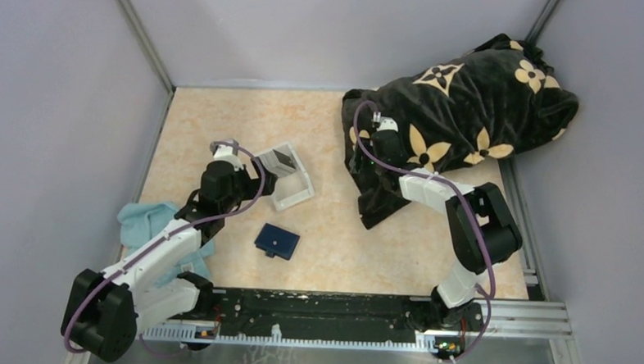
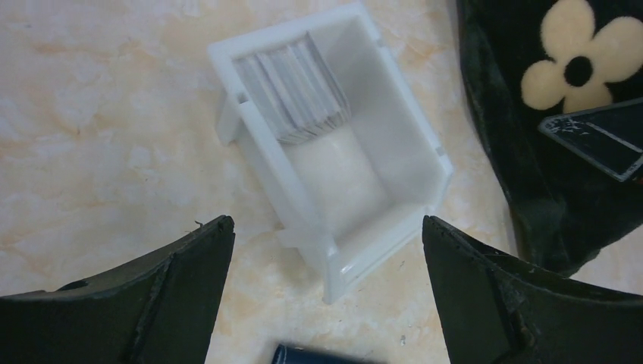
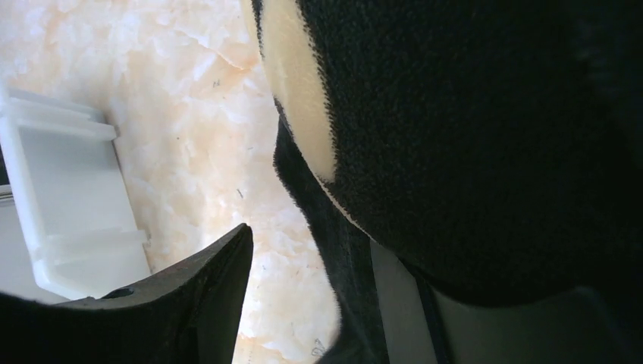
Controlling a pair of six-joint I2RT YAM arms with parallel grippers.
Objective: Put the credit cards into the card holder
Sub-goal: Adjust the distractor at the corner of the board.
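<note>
The white tray [image 2: 356, 174] holds the credit cards [image 2: 292, 91], stacked on edge and leaning at its far end; the rest of it is bare. My left gripper [image 2: 326, 224] hangs spread wide and empty just short of the tray's near corner. The card holder [image 1: 277, 241] lies closed on the tabletop [image 1: 341, 232], nearer my bases than the tray and apart from it, with open surface around it. My right gripper [image 1: 380, 134] is pressed into the black flowered blanket [image 1: 462, 98] beside the tray; I cannot tell whether it grips. A teal cloth [image 1: 149, 224] lies under my left arm.
</note>
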